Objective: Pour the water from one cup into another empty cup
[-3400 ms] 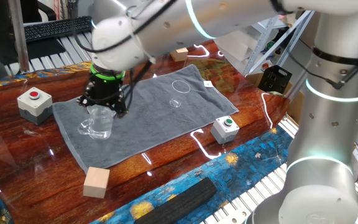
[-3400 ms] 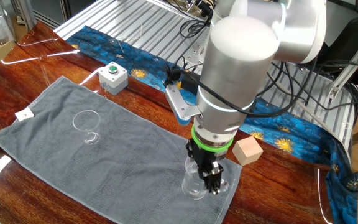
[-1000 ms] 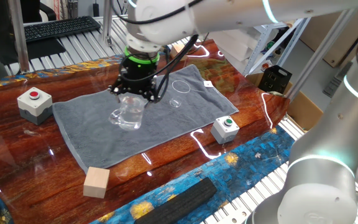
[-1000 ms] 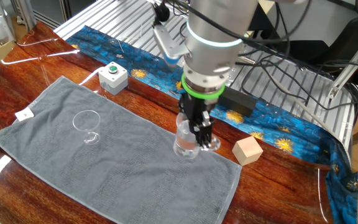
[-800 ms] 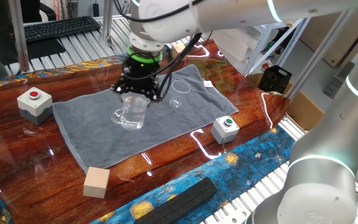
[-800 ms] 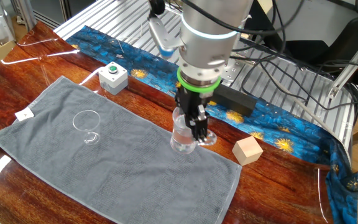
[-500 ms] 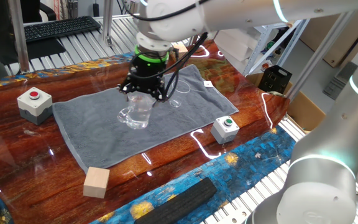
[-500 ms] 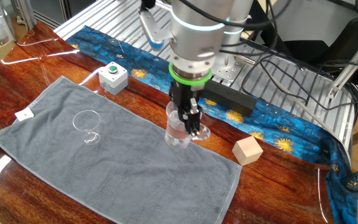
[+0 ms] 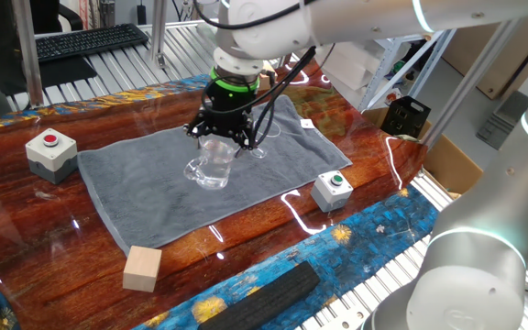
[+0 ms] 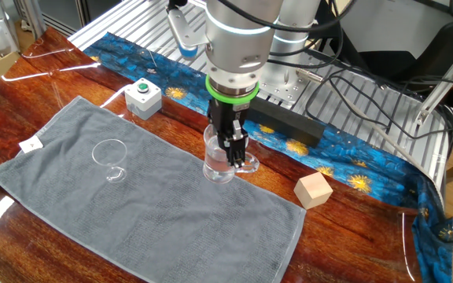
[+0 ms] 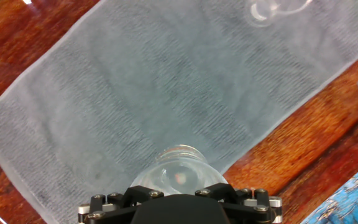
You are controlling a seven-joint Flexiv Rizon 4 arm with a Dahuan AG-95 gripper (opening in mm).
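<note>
The red-brown wooden table carries a grey towel spread across its middle, and the big white robot arm reaches in over it from the right side of one fixed view. The gripper points straight down with its fingers closed on the glass mug, gripping it across both sides just below the rim, so the mug hangs upright well above the towel near the towel's far long edge as the other fixed view shows it. The hand view looks down into the mug, over the towel near its edge; the water itself cannot be made out. The small handleless glass stands alone on the towel, well apart to the left of the mug in the other fixed view, toward the towel's end with the white tag. On the bare wood sit a button box with a red cap, a button box with a green cap and a pale wooden block.
</note>
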